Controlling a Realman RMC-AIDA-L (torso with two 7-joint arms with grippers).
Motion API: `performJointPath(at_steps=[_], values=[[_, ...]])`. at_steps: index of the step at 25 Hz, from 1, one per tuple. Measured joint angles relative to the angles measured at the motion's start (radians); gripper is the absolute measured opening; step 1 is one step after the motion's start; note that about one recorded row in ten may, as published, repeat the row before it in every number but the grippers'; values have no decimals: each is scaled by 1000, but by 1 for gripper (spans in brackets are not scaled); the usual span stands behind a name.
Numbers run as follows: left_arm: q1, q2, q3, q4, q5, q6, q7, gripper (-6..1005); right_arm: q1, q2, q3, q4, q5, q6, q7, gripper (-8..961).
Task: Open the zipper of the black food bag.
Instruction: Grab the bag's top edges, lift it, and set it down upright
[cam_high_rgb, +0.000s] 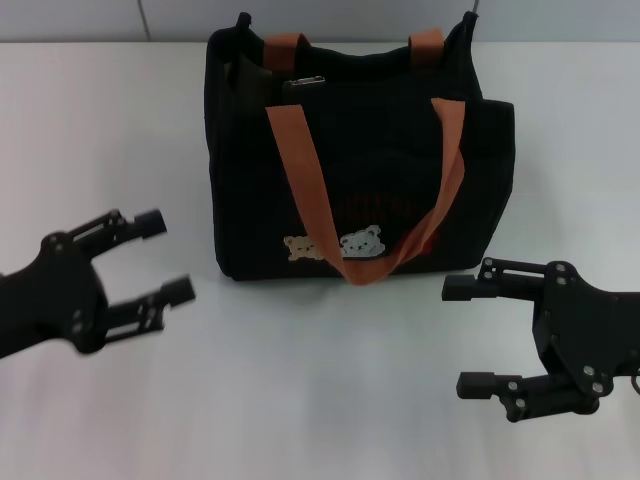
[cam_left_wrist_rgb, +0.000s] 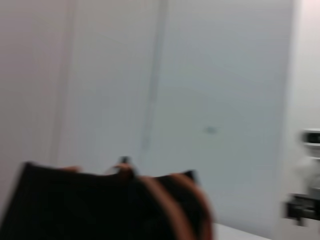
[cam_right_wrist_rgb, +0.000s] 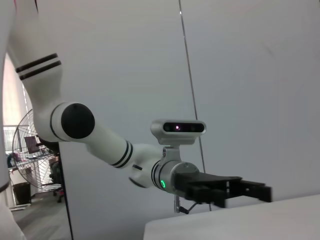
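The zipper (cam_high_rgb: 300, 84) runs along the top edge of the black food bag (cam_high_rgb: 360, 170), its small silver pull tab lying toward the upper left end of that edge, just beside the rear strap. The bag stands upright on the white bench (cam_high_rgb: 300, 380) in the upper middle of the head view, a little bear patch low on its front; one orange-brown strap (cam_high_rgb: 310, 190) droops down the front face in a long loop, the other arches over the top. The left tool (cam_high_rgb: 165, 262) hovers at the middle left of the frame, near the bag's lower left corner but apart from it, its fingers spread and holding nothing. The right tool (cam_high_rgb: 462, 336) hangs at the lower right, below the bag's right corner, likewise spread wide and empty. The left wrist view shows a blurred bag top with straps, mostly white wall, and the right tool at its right edge.
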Motion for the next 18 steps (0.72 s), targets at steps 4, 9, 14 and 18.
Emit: performJointPath(at_steps=[4,9,14,18], values=[[-21,-34,-54,-29,-10,-112,11,842,-10,6,11,6,0,25,-3,803],[-100,-36,-83,-171,-46,-236,85,841,-23,10,12,6,0,28,-5,801],[-182,-40,-77,-272,-47,-325,161,812,-33,10,23,6,0,28,-6,798],[-209,-42,-80,-316,-47,-340,219,774,-46,10,44,5,0,28,-6,796]])
